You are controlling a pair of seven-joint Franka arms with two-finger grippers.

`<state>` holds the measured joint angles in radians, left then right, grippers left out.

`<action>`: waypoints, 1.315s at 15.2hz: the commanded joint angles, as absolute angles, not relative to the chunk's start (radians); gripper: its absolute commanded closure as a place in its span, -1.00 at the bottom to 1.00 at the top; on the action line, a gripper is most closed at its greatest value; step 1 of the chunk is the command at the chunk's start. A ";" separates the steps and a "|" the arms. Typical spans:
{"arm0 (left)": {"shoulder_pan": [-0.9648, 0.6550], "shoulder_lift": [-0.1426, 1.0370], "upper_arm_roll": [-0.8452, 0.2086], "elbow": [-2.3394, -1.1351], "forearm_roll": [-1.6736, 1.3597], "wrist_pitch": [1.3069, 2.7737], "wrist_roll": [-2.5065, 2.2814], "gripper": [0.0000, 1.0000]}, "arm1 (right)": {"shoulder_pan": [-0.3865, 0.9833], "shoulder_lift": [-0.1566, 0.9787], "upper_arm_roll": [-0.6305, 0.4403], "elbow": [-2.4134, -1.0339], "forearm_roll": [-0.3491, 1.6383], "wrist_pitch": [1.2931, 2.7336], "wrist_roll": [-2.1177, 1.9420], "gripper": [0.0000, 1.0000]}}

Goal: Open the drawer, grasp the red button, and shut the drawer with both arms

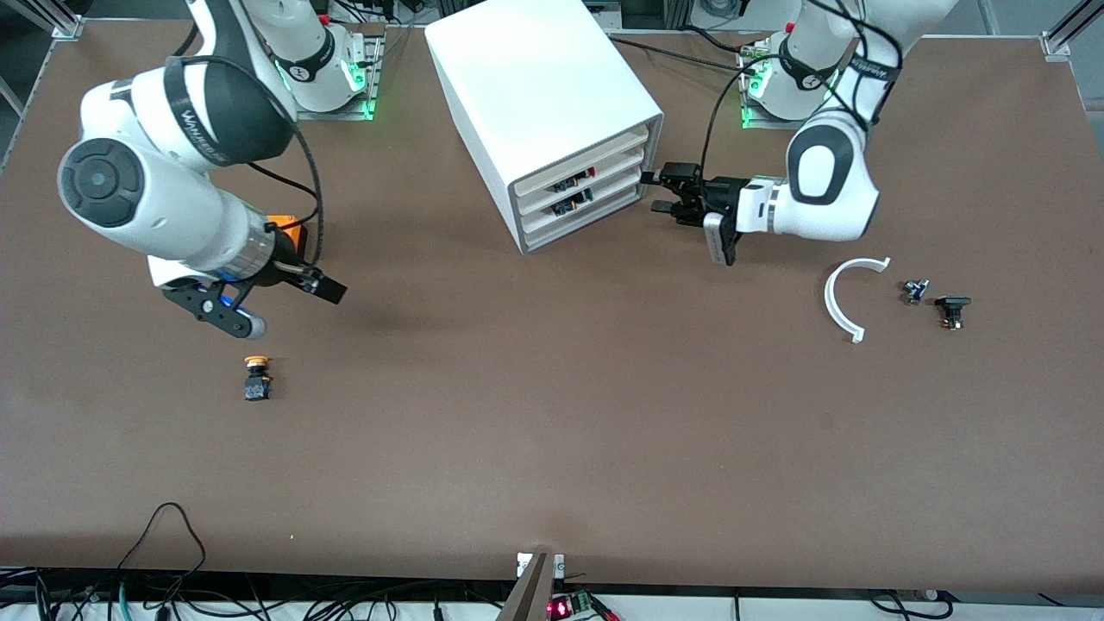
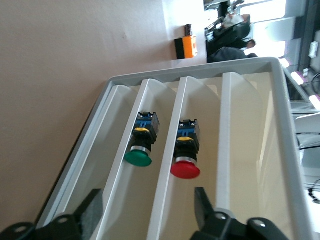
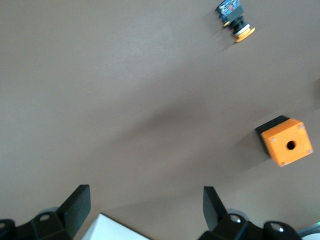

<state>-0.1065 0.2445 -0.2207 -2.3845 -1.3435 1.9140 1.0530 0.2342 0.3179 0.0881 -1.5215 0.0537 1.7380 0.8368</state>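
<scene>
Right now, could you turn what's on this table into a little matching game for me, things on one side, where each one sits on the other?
Things:
1. red-capped button
2. green-capped button
3. yellow-capped button
4. white curved strip

Places:
A. on the bare table toward the right arm's end, nearer the front camera than the right pincer
B. in the cabinet's second tray from the top
C. on the table toward the left arm's end
D. in the third tray from the top, just under the red one

Pairs: 1-B, 2-D, 3-A, 4-C

White cabinet [image 1: 543, 95]; red-capped button [image 2: 186, 162], green-capped button [image 2: 139, 152]; orange cube [image 3: 286, 142]; brown table [image 1: 552, 431].
</scene>
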 commanded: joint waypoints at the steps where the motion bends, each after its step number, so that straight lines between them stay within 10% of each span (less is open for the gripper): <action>1: -0.104 0.293 -0.271 -2.390 -1.443 1.919 1.117 -0.24 | 0.271 0.377 0.081 -1.427 0.063 1.712 0.948 -1.00; 9: -0.109 0.318 -0.337 -2.433 -1.526 1.917 1.132 -0.06 | 0.340 0.474 0.081 -1.275 0.063 1.709 1.160 -1.00; 14: -0.109 0.334 -0.337 -2.441 -1.526 1.916 1.150 1.00 | 0.364 0.521 0.081 -1.188 0.066 1.709 1.261 -1.00; 20: -0.089 0.344 -0.330 -2.407 -1.523 1.916 1.129 1.00 | 0.376 0.569 0.083 -1.106 0.101 1.724 1.359 -1.00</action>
